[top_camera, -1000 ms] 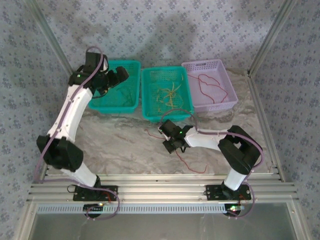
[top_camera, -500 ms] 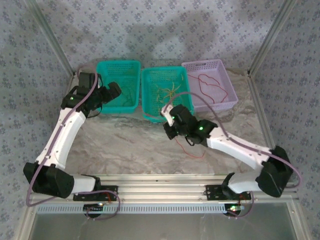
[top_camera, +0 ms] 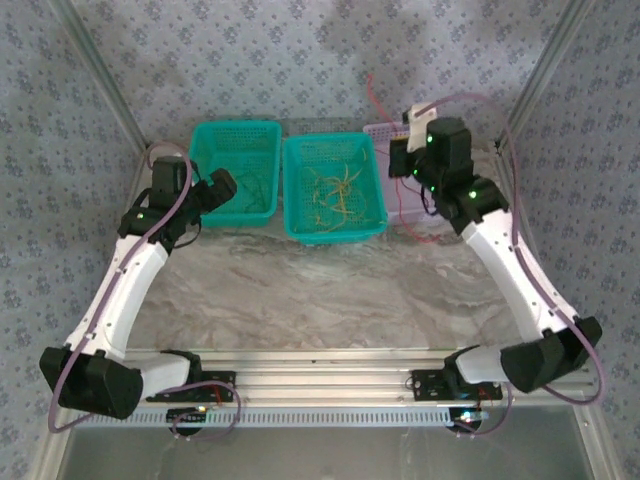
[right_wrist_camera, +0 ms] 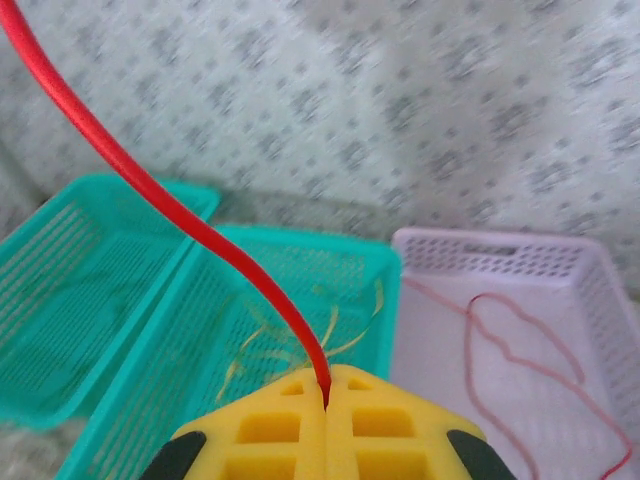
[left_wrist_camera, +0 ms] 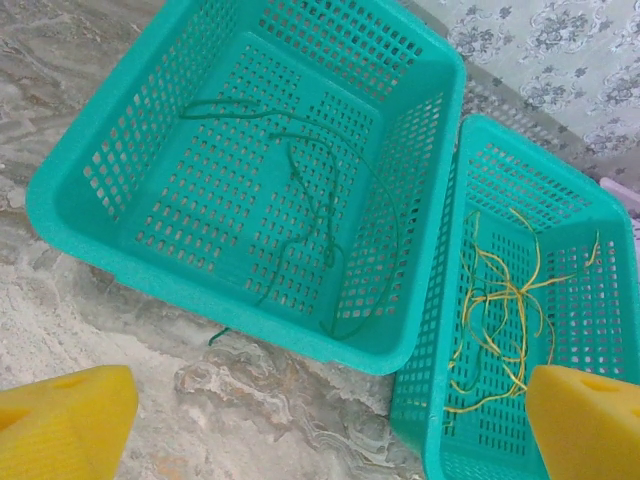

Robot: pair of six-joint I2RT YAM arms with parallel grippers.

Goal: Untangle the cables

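3 baskets on counter point(top_camera: 300, 290): 2 teal, 1 lilac.
Left teal basket point(left_wrist_camera: 140, 150): at least 2 green cables point(left_wrist_camera: 325, 205).
Middle teal basket point(left_wrist_camera: 440, 330): yellow cables point(left_wrist_camera: 500, 300), tangled, maybe 3 or 4, too fine to count.
Lilac basket point(right_wrist_camera: 500, 246): 1 red cable point(right_wrist_camera: 515, 350).
Right end effector point(right_wrist_camera: 327, 385) is up high by the lilac basket, clamped on a second red cable point(right_wrist_camera: 170, 205).
Left end effector point(left_wrist_camera: 320, 430) is wide, empty, near the left teal basket.

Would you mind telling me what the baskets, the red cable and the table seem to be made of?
The teal baskets and lilac basket: moulded plastic, semi-matte, given uniform colour and regular grid holes. The red cable: smooth, glossy plastic or rubber sheath, curving freely; its core is hidden. The table: grey-veined marble look, though stone, laminate or a printed sheet cannot be told apart.
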